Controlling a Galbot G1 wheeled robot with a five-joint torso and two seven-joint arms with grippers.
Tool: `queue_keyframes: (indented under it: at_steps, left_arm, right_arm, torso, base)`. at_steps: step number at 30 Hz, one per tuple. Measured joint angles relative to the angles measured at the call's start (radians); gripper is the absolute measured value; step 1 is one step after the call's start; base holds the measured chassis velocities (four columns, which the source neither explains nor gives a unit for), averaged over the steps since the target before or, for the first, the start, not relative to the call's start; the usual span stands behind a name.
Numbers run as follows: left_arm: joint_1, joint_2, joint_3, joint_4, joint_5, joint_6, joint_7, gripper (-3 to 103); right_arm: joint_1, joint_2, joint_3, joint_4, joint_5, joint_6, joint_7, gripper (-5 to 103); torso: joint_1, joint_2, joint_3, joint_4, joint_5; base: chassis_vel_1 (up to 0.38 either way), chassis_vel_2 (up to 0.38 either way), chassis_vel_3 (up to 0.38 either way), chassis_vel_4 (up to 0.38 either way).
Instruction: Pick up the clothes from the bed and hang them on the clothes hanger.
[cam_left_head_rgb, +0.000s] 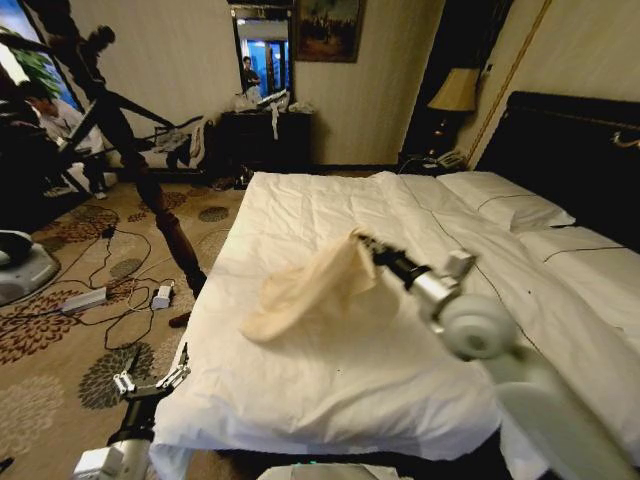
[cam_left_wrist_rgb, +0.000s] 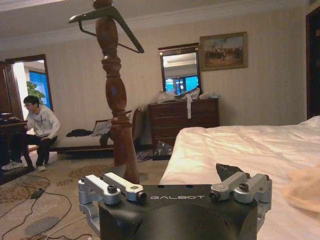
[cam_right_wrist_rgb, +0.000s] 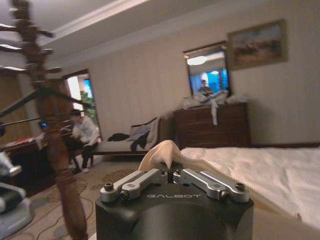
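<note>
Now, shirt (cam_left_head_rgb: 310, 290): thin, limp, light; bunched betw right gripper (cam_left_head_rgb: 362, 240) fingers, closed on it.
Left gripper (cam_left_head_rgb: 150, 382): spread wide, nothing held, beside bed (cam_left_head_rgb: 330, 390).
Grip tip: collar/shoulder.

The clothes (cam_left_head_rgb: 305, 288) are cream, lying against the white duvet of the bed (cam_left_head_rgb: 330, 380), whose headboard (cam_left_head_rgb: 570, 150) is black. Beside the bed, the carpet (cam_left_head_rgb: 50, 370) is tan with dark brown floral medallions.

"GALBOT" on left gripper (cam_left_wrist_rgb: 175, 187) housing, right gripper (cam_right_wrist_rgb: 172, 172) housing
</note>
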Motion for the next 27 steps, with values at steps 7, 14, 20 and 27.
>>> queue_keyframes:
  at_steps: [7, 14, 20, 27]
  left_arm:
    - [0.009, -0.001, 0.005, -0.018, 0.006, -0.001, 0.000, 100]
    - [0.006, 0.000, 0.018, -0.019, 0.005, 0.004, 0.000, 100]
    - [-0.011, 0.002, 0.040, -0.016, 0.015, 0.024, -0.003, 100]
    - [-0.003, -0.010, 0.030, 0.011, 0.018, 0.026, -0.005, 100]
  right_arm:
    - [-0.044, -0.090, 0.125, 0.062, 0.081, 0.001, 0.004, 0]
    - [-0.189, -0.182, 0.442, 0.060, 0.291, 0.004, 0.008, 0]
    - [-0.144, -0.194, 0.447, 0.057, 0.485, 0.012, 0.042, 0]
    - [-0.123, 0.016, 0.020, 0.020, 0.196, -0.058, -0.055, 0]
  torso:
    - [0.000, 0.000, 0.000, 0.0005, 0.0001]
    - [0.000, 0.000, 0.000, -0.0001, 0.0000]
    - [0.000, 0.000, 0.000, 0.0004, -0.0007]
    - [0.000, 0.000, 0.000, -0.0001, -0.0002]
  base:
    - [0.000, 0.000, 0.000, 0.000]
    - [0.000, 0.000, 0.000, 0.000]
    - [0.000, 0.000, 0.000, 0.000]
    - [0.000, 0.000, 0.000, 0.000]
